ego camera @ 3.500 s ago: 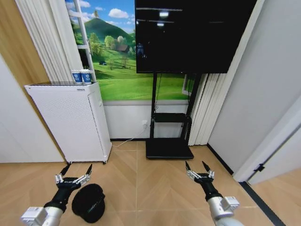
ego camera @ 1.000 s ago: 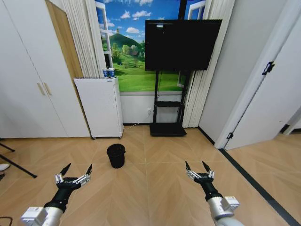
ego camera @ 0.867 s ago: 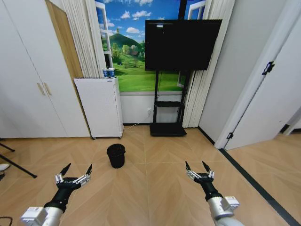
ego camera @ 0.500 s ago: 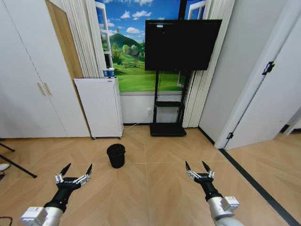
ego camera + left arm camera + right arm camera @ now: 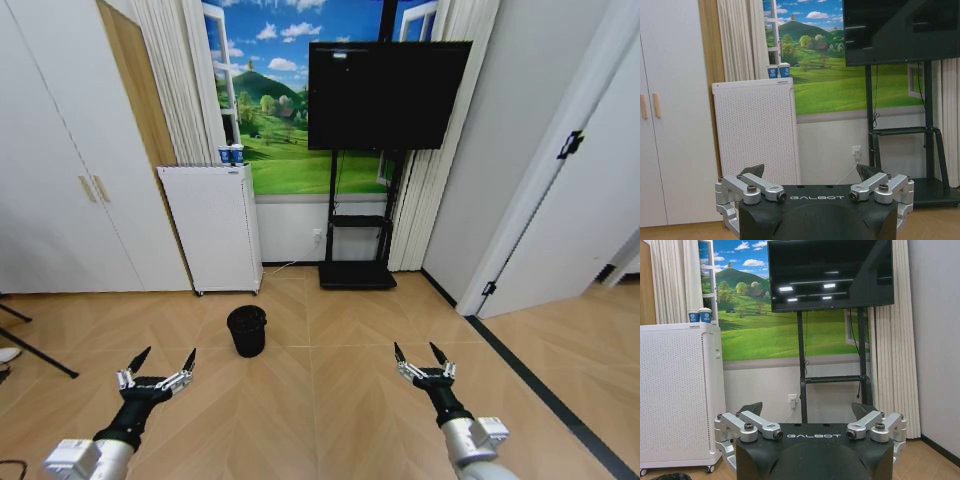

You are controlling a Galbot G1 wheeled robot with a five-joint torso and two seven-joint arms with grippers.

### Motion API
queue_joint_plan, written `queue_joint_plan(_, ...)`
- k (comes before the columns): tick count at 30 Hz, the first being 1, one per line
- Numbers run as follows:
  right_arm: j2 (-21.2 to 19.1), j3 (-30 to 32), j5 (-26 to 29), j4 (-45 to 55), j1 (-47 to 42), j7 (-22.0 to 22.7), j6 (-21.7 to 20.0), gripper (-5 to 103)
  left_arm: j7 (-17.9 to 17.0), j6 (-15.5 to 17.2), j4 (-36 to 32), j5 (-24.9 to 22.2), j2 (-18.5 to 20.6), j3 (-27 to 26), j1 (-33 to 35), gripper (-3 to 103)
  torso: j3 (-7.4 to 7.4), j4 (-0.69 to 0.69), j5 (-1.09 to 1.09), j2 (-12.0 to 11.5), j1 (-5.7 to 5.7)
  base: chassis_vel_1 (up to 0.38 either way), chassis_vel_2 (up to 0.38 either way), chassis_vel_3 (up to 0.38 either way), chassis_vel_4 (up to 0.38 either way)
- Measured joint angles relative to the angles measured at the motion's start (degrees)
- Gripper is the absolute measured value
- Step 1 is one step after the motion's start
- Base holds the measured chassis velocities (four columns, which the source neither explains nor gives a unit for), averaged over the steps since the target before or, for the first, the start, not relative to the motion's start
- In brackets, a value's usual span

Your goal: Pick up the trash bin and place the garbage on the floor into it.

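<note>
Black wire-mesh trash bin (image 5: 247, 330) upright on parquet floor (image 5: 320, 400), before white appliance (image 5: 212, 227). Likely light, stiff; best gripped at rim. Left gripper (image 5: 156, 372), right gripper (image 5: 424, 364) low, fingers spread, empty.

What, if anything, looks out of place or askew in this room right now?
Nothing stands out. The trash bin stands upright on the floor, apart from both open grippers, left and right. Two paper cups sit upright atop the white appliance.
</note>
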Motion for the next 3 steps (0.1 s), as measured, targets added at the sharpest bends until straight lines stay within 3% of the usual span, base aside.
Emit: queue_joint_plan(3,0.0,0.0,0.0,0.0,0.0,0.0,0.0,100,0.0,0.0,0.0,0.0,0.0,0.0,0.0,100,0.00,0.00,0.00,0.0,0.00,0.000,0.000,0.000,0.000)
